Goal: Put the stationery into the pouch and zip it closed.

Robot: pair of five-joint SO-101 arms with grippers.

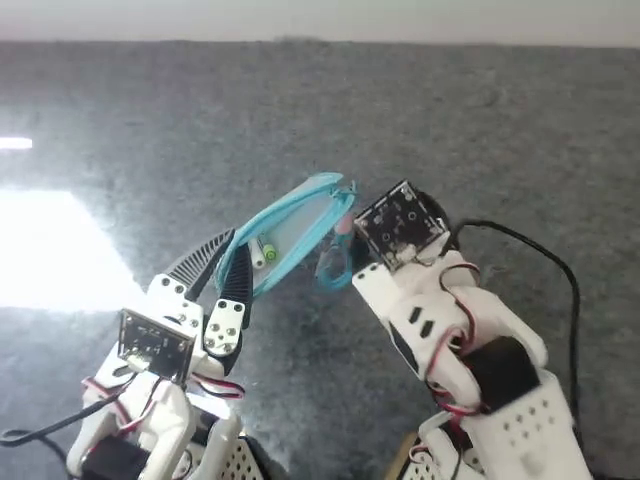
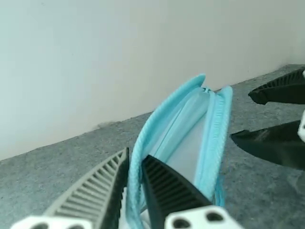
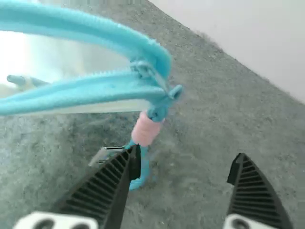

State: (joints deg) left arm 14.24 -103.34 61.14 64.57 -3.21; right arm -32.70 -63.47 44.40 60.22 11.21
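The light blue pouch (image 1: 297, 232) is held unzipped above the grey table, with a green-tipped pen (image 1: 263, 252) showing in its mouth. My left gripper (image 1: 238, 247) is shut on one rim of the pouch (image 2: 190, 124) at the near end, one finger inside and one outside (image 2: 136, 157). At the far end, my right gripper (image 3: 187, 157) stands open just beside the zipper slider (image 3: 153, 78). A pink bead (image 3: 145, 130) and a blue loop hang from the slider, touching the right gripper's left finger (image 3: 112, 183). The right arm's head (image 1: 400, 225) hides its fingers from above.
The grey table (image 1: 480, 120) stretches open behind and to both sides of the pouch. A bright glare patch (image 1: 50, 250) lies at the left. The right arm's black cable (image 1: 540, 255) loops over the table at the right. A pale wall (image 2: 95, 57) stands behind.
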